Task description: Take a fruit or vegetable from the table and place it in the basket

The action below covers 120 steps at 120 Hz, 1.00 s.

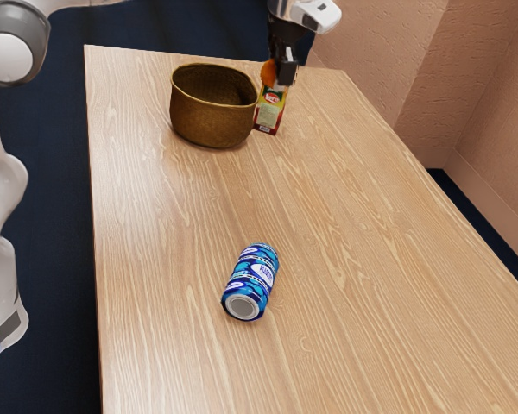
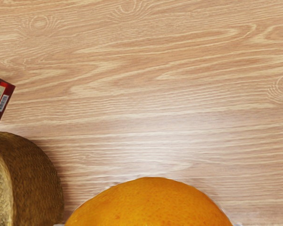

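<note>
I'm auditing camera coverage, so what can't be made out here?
Basket: floor, exterior view, behind its near wall.
Orange fruit: part, wrist view, cut off by the lower edge.
Box: fine print, exterior view, too small.
Can: far end, exterior view, turned away.

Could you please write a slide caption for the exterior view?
The gripper holds an orange above a wooden table bearing a basket, a carton and a blue can.

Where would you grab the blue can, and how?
I'd come from above and pinch the can around its middle, one finger on each long side. It's lying on its side and looks narrower across than end to end, so that should fit best.
</note>
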{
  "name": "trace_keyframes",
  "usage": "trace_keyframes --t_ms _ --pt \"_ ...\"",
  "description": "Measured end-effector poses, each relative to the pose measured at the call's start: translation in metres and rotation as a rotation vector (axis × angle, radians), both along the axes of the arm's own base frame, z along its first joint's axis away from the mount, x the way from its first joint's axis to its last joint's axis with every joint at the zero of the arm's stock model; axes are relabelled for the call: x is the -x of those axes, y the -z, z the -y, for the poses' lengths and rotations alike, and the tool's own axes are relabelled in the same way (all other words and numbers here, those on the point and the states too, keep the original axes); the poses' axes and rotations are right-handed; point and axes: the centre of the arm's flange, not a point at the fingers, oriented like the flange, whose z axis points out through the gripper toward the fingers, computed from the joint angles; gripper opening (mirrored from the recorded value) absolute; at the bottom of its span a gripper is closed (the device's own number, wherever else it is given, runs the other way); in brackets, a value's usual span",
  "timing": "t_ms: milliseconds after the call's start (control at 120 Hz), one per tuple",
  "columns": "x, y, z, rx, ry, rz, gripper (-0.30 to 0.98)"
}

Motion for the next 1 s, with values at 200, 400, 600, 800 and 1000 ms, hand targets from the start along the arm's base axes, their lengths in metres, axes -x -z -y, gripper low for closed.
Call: trace_keyframes --t_ms 200,400,600,800,1000 --pt "0.024 0.003 -0.069 0.026 -0.121 -0.057 0.36" --pt "0.057 0.017 -0.140 0.080 -0.253 -0.135 0.36" --pt "0.088 0.041 -0.185 0.128 -0.343 -0.248 0.36" --pt "0.109 0.045 -0.204 0.155 -0.389 -0.313 0.36" --pt "0.092 0.048 -0.223 0.050 -0.377 -0.210 0.36"
